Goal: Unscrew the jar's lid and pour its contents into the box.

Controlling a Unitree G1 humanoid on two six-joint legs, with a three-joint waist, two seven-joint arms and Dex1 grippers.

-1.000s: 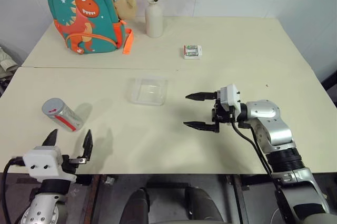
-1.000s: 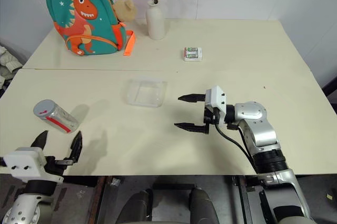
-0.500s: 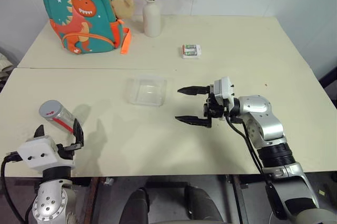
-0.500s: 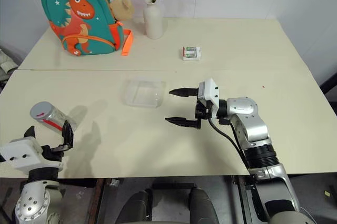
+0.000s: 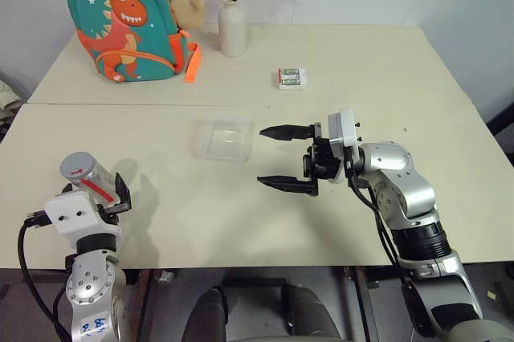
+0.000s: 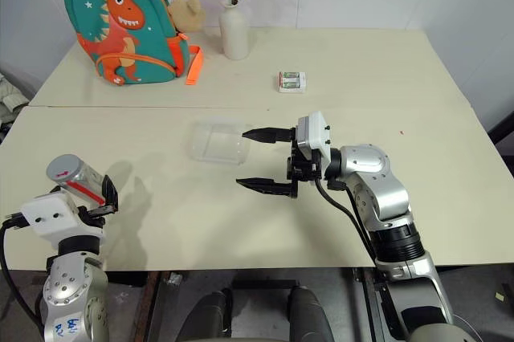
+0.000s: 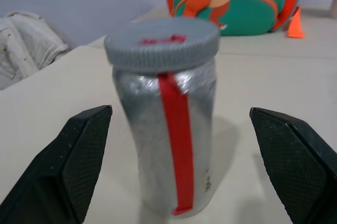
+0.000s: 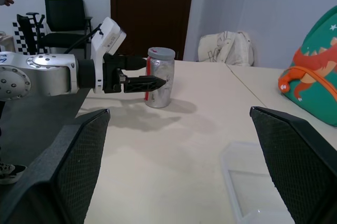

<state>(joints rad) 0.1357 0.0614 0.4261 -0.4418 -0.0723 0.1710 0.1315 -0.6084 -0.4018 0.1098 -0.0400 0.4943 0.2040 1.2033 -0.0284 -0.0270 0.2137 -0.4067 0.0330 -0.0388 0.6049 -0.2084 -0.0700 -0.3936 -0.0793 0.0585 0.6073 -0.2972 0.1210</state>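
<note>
**Left claw lines up on the jar; lid not yet touched**

Head views: the jar (image 5: 87, 177) stands upright near the worktop's (image 5: 337, 61) front edge, well to the left of the box (image 5: 222, 139). The left claw (image 5: 112, 195) sits just in front of the jar, fingers apart on either side of it, gripping nothing. The right claw (image 5: 277, 155) hangs just right of the box, spread wide and empty, pointing toward the jar.

Left wrist view: the jar (image 7: 168, 145) stands midway between the two parted fingers (image 7: 73, 155), with clear space on both sides. To do this well, I judge the claw should slide further in and close low on the body, leaving the lid (image 7: 160, 45) free for the other claw. The body looks clear but silvery, with a red strip down its side; the grey ribbed lid is on and carries a red mark. Contents cannot be made out.

Right wrist view: the left claw (image 8: 149, 73) brackets the jar (image 8: 159, 78), which stands far from the box's corner (image 8: 247, 182).
</note>
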